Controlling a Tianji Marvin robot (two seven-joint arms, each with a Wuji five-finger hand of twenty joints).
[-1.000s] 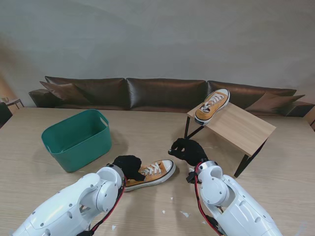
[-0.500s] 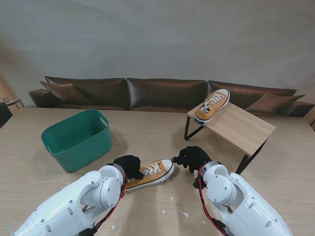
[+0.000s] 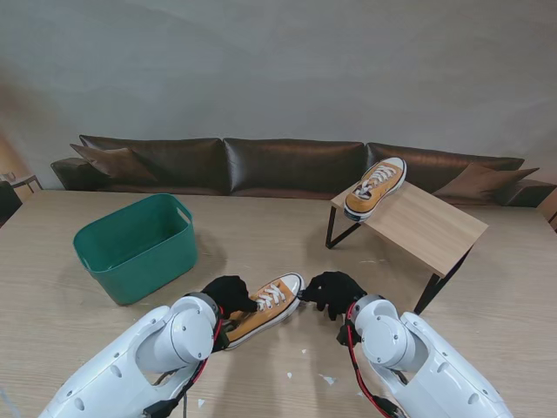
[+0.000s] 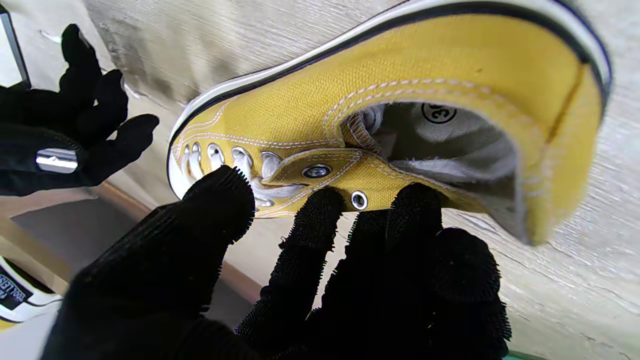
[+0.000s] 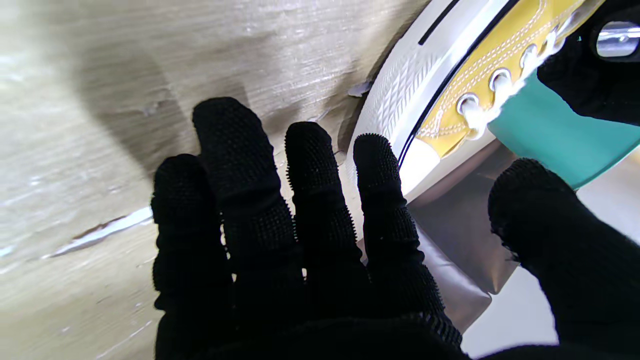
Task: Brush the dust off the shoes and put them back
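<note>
Soft, even indoor light — faint shadows, wrist views blurred up close.

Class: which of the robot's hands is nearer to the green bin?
Left. The left hand grips the shoe on the table just right of the bin; the right hand is farther right, at that shoe's toe.

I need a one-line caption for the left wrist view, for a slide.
Left robot hand grips a yellow canvas sneaker at its laces, while the right robot hand waits, fingers spread, near the toe.
</note>
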